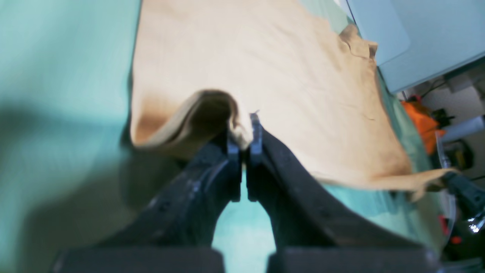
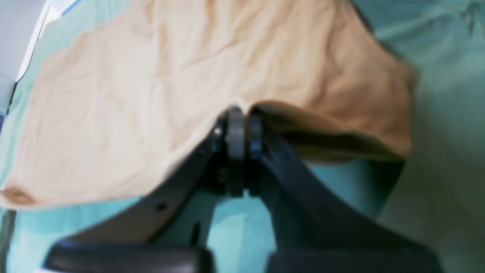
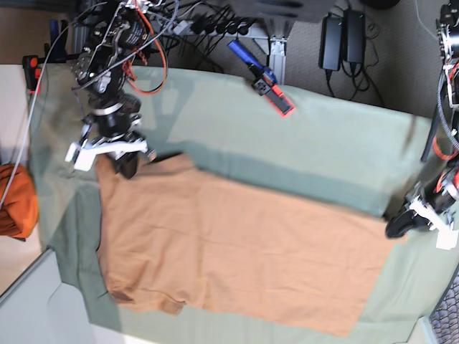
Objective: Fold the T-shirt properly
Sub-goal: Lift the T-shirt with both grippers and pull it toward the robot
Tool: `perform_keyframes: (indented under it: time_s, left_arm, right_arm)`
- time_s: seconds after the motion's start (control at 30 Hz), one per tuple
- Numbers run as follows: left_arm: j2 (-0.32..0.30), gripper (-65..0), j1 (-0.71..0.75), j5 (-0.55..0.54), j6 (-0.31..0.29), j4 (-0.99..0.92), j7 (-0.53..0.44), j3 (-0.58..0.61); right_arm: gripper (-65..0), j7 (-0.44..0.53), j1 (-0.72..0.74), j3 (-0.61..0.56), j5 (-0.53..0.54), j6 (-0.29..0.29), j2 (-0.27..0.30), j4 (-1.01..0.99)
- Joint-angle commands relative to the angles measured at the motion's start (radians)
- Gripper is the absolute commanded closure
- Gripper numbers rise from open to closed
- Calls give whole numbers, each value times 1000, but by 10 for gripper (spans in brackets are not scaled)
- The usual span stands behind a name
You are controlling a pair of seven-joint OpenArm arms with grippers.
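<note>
My left claw [image 1: 245, 131] is pinched tight on a bit of the shirt's [image 1: 265, 68] edge; cloth bunches between the pads and a fold lifts just beside it. My right claw [image 2: 241, 131] is likewise clamped on the shirt [image 2: 159, 83] hem, the edge raised and curling off to one side.

From above, the shirt [image 3: 229, 244] lies spread on the green cloth [image 3: 301, 136] but for its lifted far edge, creased, one sleeve near the front edge. My right claw [image 3: 126, 161] grips one corner, my left claw [image 3: 401, 223] the other corner of the same edge, well apart. An orange bundle [image 3: 16, 201] sits off the cloth's side. Cables and a blue-red tool [image 3: 265, 77] lie at the far edge.
</note>
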Motion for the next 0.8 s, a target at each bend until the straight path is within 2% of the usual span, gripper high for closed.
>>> perform_keyframes:
  time_s: [0.0,0.2,0.43,0.6,0.77]
  left_arm:
    - [-15,0,-24,-3,-12,12,-32,0]
    - [-11,0,-66,102,-12,11,-75,14]
    - [-10,0,-103,245,-12,11,-201,113]
    - [-8,0,-145,270,-12,-25,-207,118]
    - [-8,0,-197,268,-12,-179,-253,118]
  right_arm:
    - [0,25,23,3,-8,37,8,0]
    - [0,24,110,1,-13,64,48,-116]
    - [0,19,217,-12,-14,90,95,-258]
    - [0,16,286,-80,-66,91,106,-310]
    - [0,17,351,-135,-113,91,106,-351]
